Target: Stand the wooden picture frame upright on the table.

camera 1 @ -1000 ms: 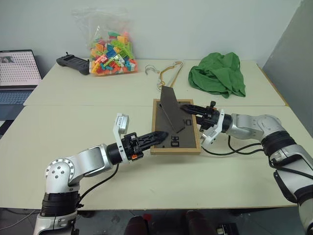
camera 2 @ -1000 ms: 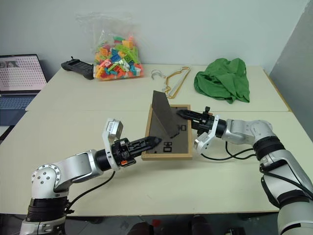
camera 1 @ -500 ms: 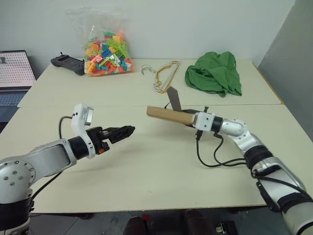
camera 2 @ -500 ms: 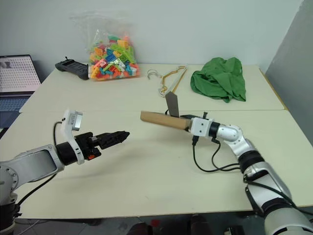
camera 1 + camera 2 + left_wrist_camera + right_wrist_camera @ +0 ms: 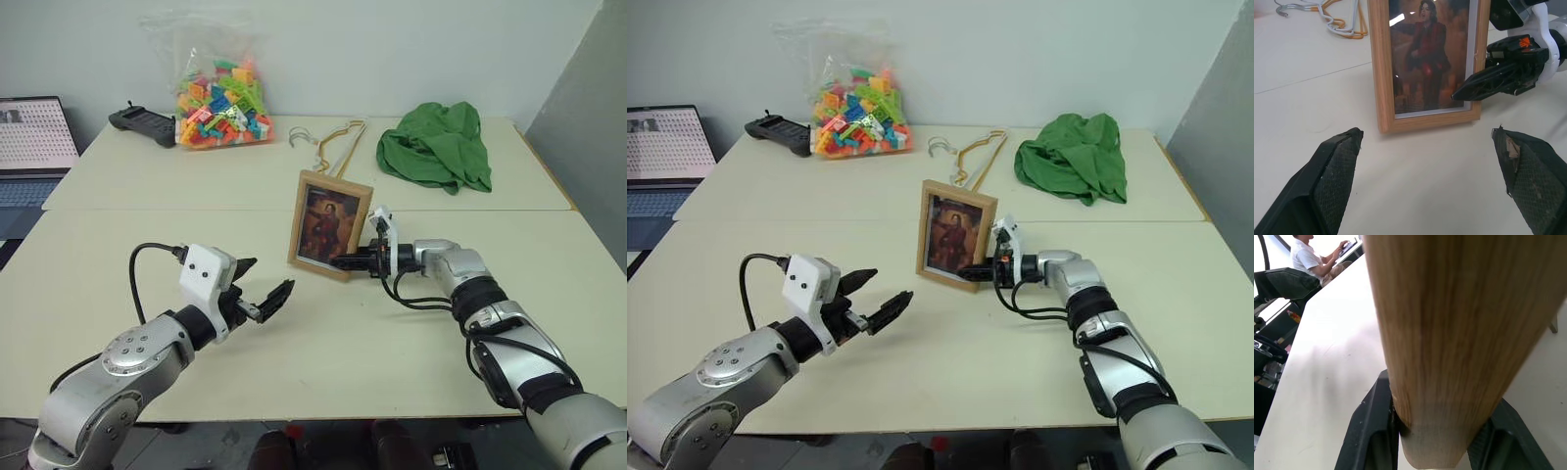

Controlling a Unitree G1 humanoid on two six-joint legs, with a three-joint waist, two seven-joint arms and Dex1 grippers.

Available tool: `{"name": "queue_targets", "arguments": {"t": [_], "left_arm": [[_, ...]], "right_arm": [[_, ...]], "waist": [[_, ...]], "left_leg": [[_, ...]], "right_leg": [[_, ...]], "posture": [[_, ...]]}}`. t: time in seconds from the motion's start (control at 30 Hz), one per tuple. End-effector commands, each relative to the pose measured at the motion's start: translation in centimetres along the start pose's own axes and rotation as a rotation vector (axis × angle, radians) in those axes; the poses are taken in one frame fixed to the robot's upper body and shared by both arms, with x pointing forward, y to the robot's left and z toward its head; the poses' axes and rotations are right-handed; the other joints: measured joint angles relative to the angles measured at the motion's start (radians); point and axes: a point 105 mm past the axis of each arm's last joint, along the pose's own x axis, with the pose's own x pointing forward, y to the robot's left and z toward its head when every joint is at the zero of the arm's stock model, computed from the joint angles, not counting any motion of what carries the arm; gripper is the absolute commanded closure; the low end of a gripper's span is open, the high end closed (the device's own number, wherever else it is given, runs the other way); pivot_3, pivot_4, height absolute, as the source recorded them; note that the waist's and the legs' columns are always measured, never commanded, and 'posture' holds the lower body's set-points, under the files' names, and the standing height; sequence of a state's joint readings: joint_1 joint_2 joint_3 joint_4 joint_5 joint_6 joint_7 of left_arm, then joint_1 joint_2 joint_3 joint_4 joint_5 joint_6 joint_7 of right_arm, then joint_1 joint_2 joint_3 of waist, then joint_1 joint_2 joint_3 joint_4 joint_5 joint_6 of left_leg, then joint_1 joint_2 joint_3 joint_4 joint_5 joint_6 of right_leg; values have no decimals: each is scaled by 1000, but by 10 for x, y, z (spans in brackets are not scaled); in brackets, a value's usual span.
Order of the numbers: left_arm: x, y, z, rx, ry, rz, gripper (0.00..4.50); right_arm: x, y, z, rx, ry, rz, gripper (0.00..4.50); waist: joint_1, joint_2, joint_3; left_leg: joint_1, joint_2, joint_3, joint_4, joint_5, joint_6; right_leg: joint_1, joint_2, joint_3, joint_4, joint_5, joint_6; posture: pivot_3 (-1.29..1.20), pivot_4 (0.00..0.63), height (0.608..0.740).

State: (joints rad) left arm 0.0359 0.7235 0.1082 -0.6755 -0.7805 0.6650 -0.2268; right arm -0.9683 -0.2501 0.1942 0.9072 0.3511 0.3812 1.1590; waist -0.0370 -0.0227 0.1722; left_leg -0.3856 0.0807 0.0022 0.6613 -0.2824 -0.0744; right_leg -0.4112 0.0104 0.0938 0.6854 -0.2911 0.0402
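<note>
The wooden picture frame stands upright near the middle of the table, its dark portrait facing me. My right gripper reaches in from the right and is shut on the frame's lower right edge. In the right wrist view the wooden edge sits between the two fingers. My left gripper hovers open in front of the frame and to its left, apart from it. The left wrist view looks between its wide-spread fingers at the frame and the right gripper.
At the back of the table lie a bag of coloured bricks, a black controller, wire hangers and a green cloth. A laptop sits at the far left. A seated person appears in the right wrist view.
The frame was held face down above the table a second ago; my right gripper turned and lowered it, and it now stands upright. My left gripper drew back from it, rolled and opened wide.
</note>
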Motion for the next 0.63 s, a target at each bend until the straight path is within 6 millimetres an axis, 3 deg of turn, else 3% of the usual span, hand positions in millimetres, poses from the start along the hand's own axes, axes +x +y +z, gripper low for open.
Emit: {"name": "queue_targets", "arguments": {"t": [0.03,0.17,0.3,0.37,0.47,0.63], "left_arm": [[-2,0,12,39,-54,-4,0],[1,7,16,34,-60,-4,0],[0,26,25,-3,-51,-15,0],[-2,37,29,-7,-30,-31,0],[-6,56,39,19,8,-47,0],[-12,81,51,72,76,-95,0]], "right_arm": [[-2,1,8,-97,-18,8,1866],[-7,0,4,-152,-12,-15,895],[-37,-7,-6,-237,45,-91,78],[-58,-11,-12,-317,99,-161,36],[-90,1,-2,-343,108,-187,36],[-106,49,31,-344,36,-138,36]], "waist": [[0,0,0],[0,0,0],[5,0,0],[10,0,0],[7,0,1],[-5,0,1]], "left_leg": [[0,0,0,0,0,0],[0,0,0,0,0,0],[0,0,-1,0,0,0],[-1,0,-1,0,0,0],[-1,0,-1,0,0,0],[0,1,-1,-1,-1,2]], "right_leg": [[0,0,0,0,0,0],[0,0,0,0,0,0],[0,0,-1,0,0,0],[0,0,-1,-1,0,0],[0,0,-2,-2,0,0],[0,2,0,-2,0,0]], "posture": [[0,150,740],[0,150,740],[0,150,740],[0,150,740],[0,150,740],[0,150,740]]}}
